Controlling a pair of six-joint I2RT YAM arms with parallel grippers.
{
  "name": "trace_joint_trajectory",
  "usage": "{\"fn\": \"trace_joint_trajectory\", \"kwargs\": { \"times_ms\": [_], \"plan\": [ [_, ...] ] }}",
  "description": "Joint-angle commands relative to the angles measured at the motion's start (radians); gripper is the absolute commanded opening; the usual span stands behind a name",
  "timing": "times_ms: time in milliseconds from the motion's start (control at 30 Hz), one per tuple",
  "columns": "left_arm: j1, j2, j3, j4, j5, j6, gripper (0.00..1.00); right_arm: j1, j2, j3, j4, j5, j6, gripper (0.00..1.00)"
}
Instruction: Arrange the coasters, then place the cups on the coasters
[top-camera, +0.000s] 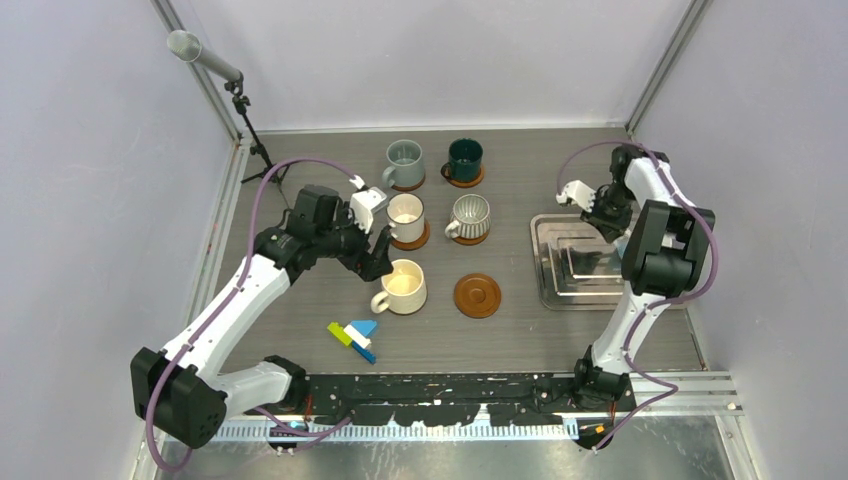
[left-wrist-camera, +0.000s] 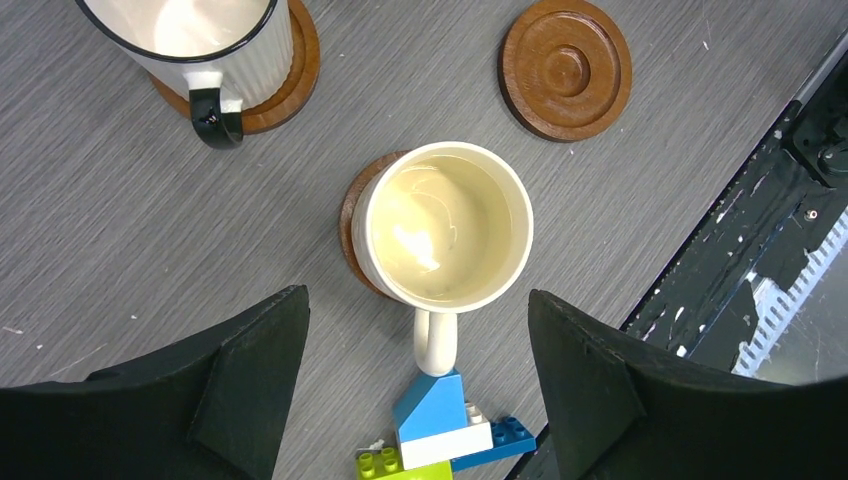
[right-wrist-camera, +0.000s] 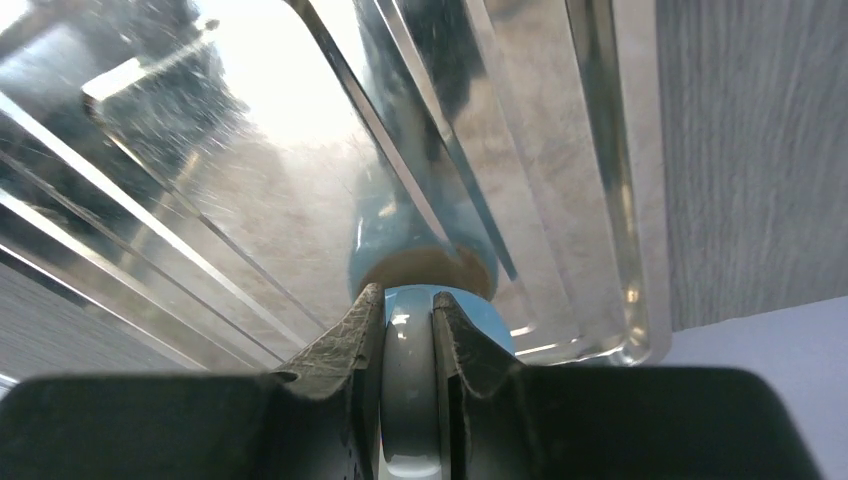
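Note:
Five cups stand on coasters: grey-blue (top-camera: 405, 163), dark green (top-camera: 465, 159), white (top-camera: 406, 217), ribbed (top-camera: 469, 216) and cream (top-camera: 403, 288). One coaster (top-camera: 477, 296) is bare. My left gripper (top-camera: 378, 255) hovers open above the cream cup (left-wrist-camera: 447, 225), which rests on its coaster (left-wrist-camera: 352, 215); its fingers stand wide on either side of the cup's handle. Over the steel tray (top-camera: 548, 270), my right gripper (right-wrist-camera: 408, 295) is shut on the handle (right-wrist-camera: 410, 380) of a pale blue cup. My right arm hides that cup in the top view.
Small coloured blocks (top-camera: 355, 338) lie just in front of the cream cup's handle (left-wrist-camera: 436, 340). The white cup (left-wrist-camera: 190, 30) sits behind it and the bare coaster (left-wrist-camera: 565, 68) to its right. A microphone stand (top-camera: 245, 110) rises at the back left. The tray's rim (right-wrist-camera: 620, 200) runs near the right wall.

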Motion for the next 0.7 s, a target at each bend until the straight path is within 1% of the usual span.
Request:
{"fn": "trace_joint_trajectory", "kwargs": {
  "times_ms": [0, 133, 167, 200, 333, 567, 667],
  "plan": [
    [0.011, -0.004, 0.021, 0.009, 0.025, 0.000, 0.83, 0.055, -0.114, 0.009, -0.055, -0.018, 0.017, 0.00],
    [0.014, 0.004, 0.045, -0.029, 0.029, 0.018, 0.89, 0.124, -0.160, -0.010, -0.080, -0.027, 0.029, 0.00],
    [0.014, 0.008, 0.053, -0.044, 0.033, 0.025, 0.92, 0.142, -0.172, -0.013, -0.088, -0.026, 0.033, 0.00],
    [0.015, 0.011, 0.061, -0.054, 0.035, 0.027, 0.99, 0.163, -0.188, -0.017, -0.095, -0.026, 0.038, 0.01],
    [0.026, 0.025, 0.077, -0.081, 0.044, 0.023, 1.00, 0.239, -0.244, -0.028, -0.115, -0.023, 0.067, 0.00],
    [0.083, 0.049, 0.105, -0.106, 0.076, -0.002, 1.00, 0.455, -0.340, -0.032, -0.164, -0.009, 0.138, 0.01],
    [0.110, 0.057, 0.114, -0.115, 0.090, -0.013, 1.00, 0.571, -0.366, -0.023, -0.187, 0.025, 0.186, 0.00]
  ]
}}
